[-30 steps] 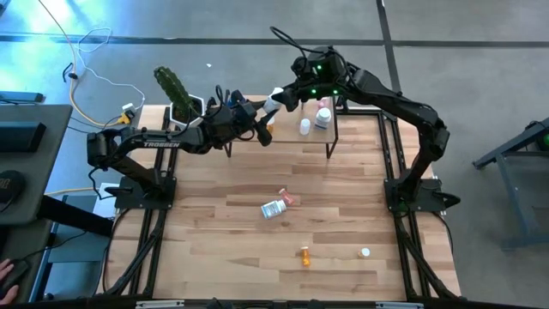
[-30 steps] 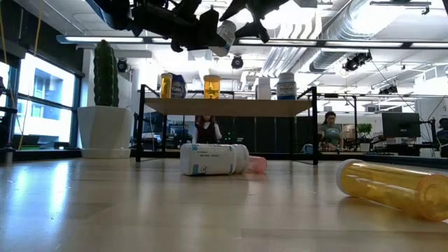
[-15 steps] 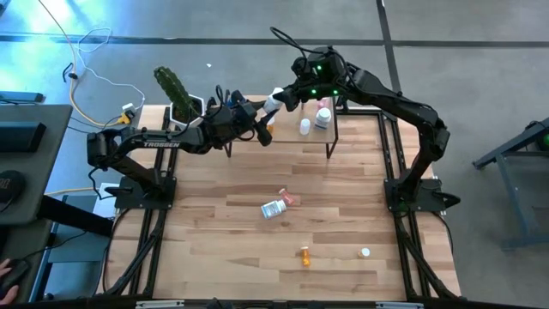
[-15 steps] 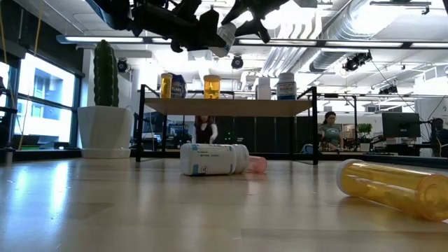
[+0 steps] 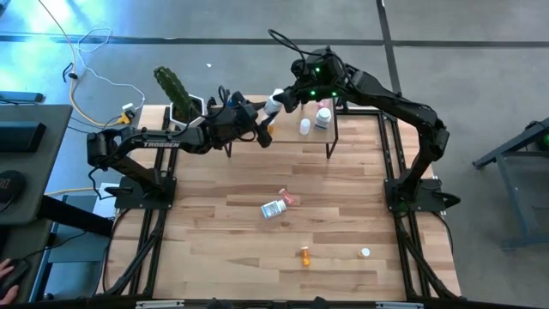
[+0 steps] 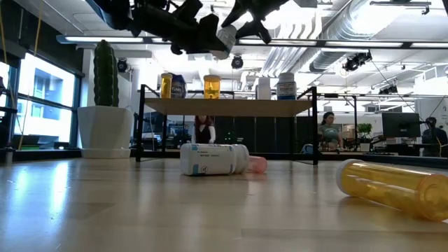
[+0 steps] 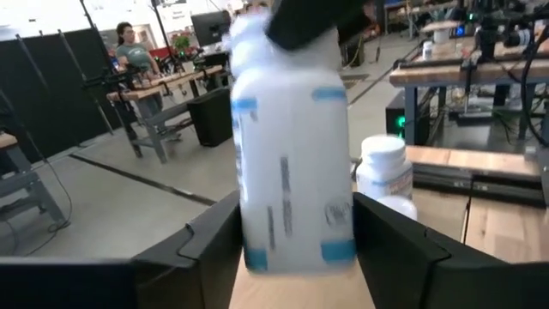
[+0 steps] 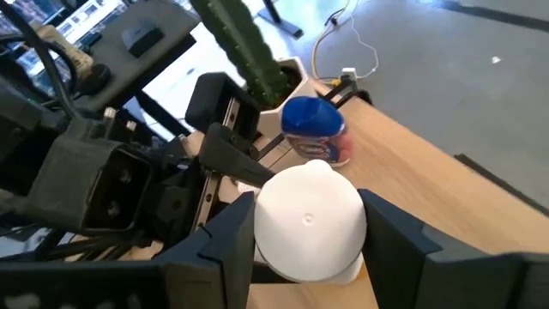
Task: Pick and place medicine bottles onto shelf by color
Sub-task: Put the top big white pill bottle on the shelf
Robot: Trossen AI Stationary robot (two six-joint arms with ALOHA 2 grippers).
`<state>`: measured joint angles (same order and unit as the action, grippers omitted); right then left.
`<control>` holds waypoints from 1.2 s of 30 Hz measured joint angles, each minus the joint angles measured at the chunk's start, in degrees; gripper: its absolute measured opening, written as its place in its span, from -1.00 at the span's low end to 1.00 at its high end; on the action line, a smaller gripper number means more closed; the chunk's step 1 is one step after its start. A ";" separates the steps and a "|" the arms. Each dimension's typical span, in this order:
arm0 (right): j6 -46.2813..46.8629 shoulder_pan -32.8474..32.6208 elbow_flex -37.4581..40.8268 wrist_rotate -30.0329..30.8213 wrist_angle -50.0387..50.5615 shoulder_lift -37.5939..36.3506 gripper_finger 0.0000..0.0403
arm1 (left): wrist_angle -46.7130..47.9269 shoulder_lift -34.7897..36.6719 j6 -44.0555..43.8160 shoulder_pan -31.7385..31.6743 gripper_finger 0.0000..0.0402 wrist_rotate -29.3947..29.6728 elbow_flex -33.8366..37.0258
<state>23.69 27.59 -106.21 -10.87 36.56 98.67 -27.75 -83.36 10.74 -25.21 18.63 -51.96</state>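
Observation:
A white medicine bottle [image 5: 273,105] with a blue-striped label [image 7: 292,163] hangs in the air above the left part of the shelf [image 5: 292,142]. My right gripper [image 8: 309,240] is shut on its white cap. My left gripper [image 7: 296,232] is open, and its fingers stand on either side of the bottle's body. On the shelf [image 6: 231,106] stand orange bottles [image 6: 211,86], a blue one [image 8: 313,124] and white ones [image 5: 322,116]. More bottles lie on their sides on the table: a white one [image 5: 273,209] beside a pink one [image 5: 290,199], an orange one [image 5: 304,255] and a small white one [image 5: 364,252]. My right gripper pinches the bottle's white cap end [image 8: 309,219] between its two fingers, coming from the table's right and slanting down. The bottle is lifted clear above the shelf, tilted, with its cap toward this gripper. My left gripper has a finger [image 7: 386,249] close beside each side of the bottle's body; whether they touch it, I cannot tell.
A green cactus [image 5: 171,90] in a white pot stands at the table's far left, beside the shelf. The shelf has thin black legs [image 6: 142,122]. Beyond the table, people sit at desks in the room [image 6: 329,129].
My right gripper has shut on the white bottle's cap end. Both arms have kept their places, and the bottle stays in the air above the shelf.

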 joint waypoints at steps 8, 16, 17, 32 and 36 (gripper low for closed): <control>-0.70 1.11 0.00 2.72 -0.31 0.00 -0.22 | 2.10 0.57 -3.48 -0.07 0.23 3.40 0.01; -6.18 2.40 0.00 7.89 -1.34 0.88 -0.22 | 6.15 4.61 -4.78 -0.26 0.27 4.79 0.02; -7.21 2.46 0.00 7.90 -1.21 1.43 -0.22 | 6.66 5.37 -5.25 -0.25 0.27 4.79 0.02; -12.56 2.43 0.00 9.59 4.83 7.30 -0.22 | 23.92 14.87 -11.07 -0.24 0.27 3.97 0.00; -13.69 2.43 0.00 9.84 6.08 8.62 -0.22 | 25.77 15.11 -11.63 -0.24 0.27 2.35 0.01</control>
<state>10.00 30.02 -106.21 -1.03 42.63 107.30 -1.98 -68.25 -0.89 -25.45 20.98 -51.96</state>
